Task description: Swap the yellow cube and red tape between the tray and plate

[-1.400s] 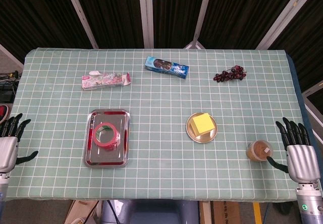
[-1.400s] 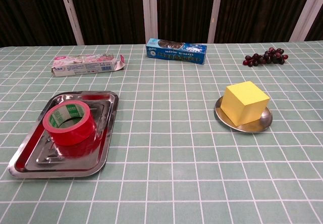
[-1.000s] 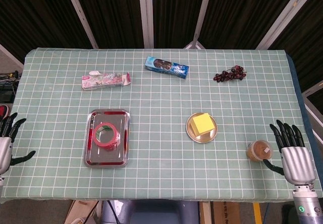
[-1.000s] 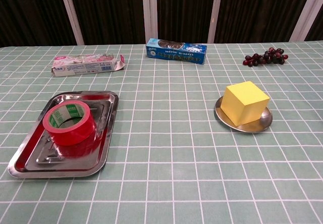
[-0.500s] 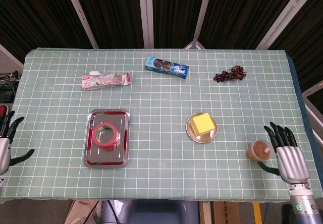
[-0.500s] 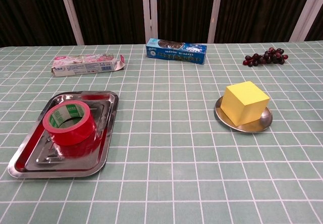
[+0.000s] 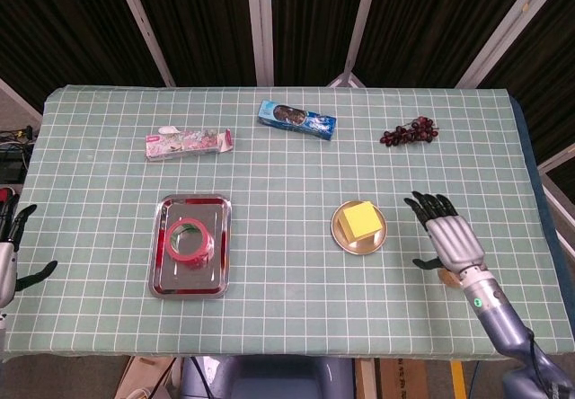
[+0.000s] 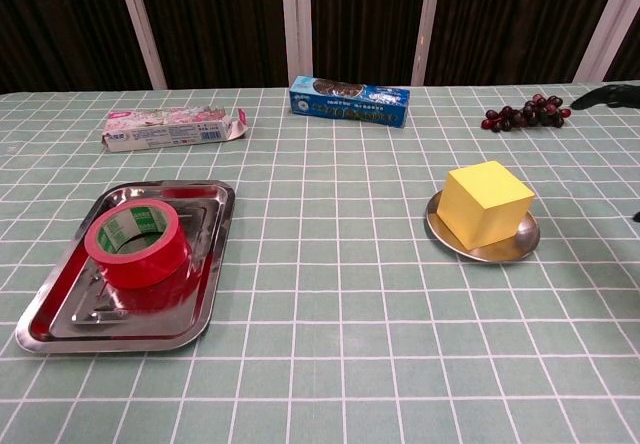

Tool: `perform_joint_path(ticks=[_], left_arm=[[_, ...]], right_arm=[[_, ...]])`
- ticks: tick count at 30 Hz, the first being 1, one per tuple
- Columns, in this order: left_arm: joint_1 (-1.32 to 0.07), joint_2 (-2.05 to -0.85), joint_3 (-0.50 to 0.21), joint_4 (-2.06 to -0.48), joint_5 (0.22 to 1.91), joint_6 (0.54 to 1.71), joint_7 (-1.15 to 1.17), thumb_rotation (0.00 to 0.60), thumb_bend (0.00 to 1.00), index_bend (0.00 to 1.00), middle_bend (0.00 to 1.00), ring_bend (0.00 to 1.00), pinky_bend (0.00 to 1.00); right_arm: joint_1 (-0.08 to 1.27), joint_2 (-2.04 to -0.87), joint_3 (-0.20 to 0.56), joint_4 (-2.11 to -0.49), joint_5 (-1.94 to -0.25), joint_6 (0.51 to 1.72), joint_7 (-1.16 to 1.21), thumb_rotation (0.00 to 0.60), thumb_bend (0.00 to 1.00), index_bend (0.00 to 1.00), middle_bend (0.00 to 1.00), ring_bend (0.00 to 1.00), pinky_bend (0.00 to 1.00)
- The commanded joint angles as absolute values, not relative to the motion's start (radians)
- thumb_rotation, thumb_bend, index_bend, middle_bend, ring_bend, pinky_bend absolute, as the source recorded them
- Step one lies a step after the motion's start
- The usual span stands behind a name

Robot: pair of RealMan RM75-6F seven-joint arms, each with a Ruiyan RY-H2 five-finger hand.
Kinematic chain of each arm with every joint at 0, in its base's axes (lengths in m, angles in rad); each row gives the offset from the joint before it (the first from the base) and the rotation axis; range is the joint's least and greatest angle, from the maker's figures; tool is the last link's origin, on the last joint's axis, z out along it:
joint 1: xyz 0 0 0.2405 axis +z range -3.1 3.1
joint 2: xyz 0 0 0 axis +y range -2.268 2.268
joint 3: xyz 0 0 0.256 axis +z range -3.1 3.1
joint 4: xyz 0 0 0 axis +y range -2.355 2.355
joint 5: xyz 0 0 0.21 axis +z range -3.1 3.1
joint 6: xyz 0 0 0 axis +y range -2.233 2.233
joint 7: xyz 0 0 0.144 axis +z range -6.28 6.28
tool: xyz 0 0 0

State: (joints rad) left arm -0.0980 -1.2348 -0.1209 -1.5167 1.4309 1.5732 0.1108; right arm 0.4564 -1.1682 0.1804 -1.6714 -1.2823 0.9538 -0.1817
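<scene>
The yellow cube (image 7: 361,219) sits on the round plate (image 7: 344,240), at four o'clock from the table's middle; the red tape (image 7: 189,242) lies in the steel tray (image 7: 162,284) at eight o'clock. The table wears a green cloth (image 7: 287,174) gridded in white, backed by dark slatted panels with pale struts. Toward ten o'clock lies a pink carton (image 7: 189,142) and toward twelve a blue biscuit box (image 7: 297,119); grapes (image 7: 410,133) rest at two o'clock. The right hand (image 7: 449,239) hovers just beside the plate at its three o'clock, fingers spread, holding nothing. The left hand (image 7: 9,257) shows at the nine o'clock edge, fingers apart, empty.
</scene>
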Motion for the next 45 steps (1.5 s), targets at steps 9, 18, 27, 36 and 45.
perform_joint_path(ticks=[9, 18, 27, 36, 45], left_arm=[[-0.096, -1.239, -0.133, -1.507, 1.402, 1.567, 0.127, 0.6, 0.0, 0.16, 0.0, 0.0, 0.03], [-0.088, -1.236, -0.135, -1.521, 1.397, 1.575, 0.138, 0.6, 0.0, 0.16, 0.0, 0.0, 0.03], [-0.088, -1.236, -0.137, -1.528, 1.392, 1.57, 0.134, 0.6, 0.0, 0.16, 0.0, 0.0, 0.03], [-0.086, -1.235, -0.138, -1.529, 1.391, 1.571, 0.133, 0.6, 0.0, 0.16, 0.0, 0.0, 0.04], [-0.086, -1.234, -0.139, -1.531, 1.388, 1.567, 0.131, 0.6, 0.0, 0.16, 0.0, 0.0, 0.04]], right_arm=[[0.636, -1.309, 0.224, -1.543, -1.083, 0.794, -0.317, 0.6, 0.07, 0.06, 0.0, 0.0, 0.0], [0.688, -1.369, 0.201, -1.471, -1.039, 0.762, -0.332, 0.6, 0.07, 0.11, 0.02, 0.03, 0.02], [0.717, -1.429, 0.189, -1.41, -1.044, 0.778, -0.325, 0.6, 0.14, 0.19, 0.1, 0.14, 0.07], [0.737, -1.457, 0.181, -1.384, -1.045, 0.783, -0.323, 0.6, 0.19, 0.27, 0.23, 0.24, 0.09], [0.755, -1.486, 0.171, -1.371, -1.029, 0.795, -0.346, 0.6, 0.23, 0.38, 0.33, 0.32, 0.13]])
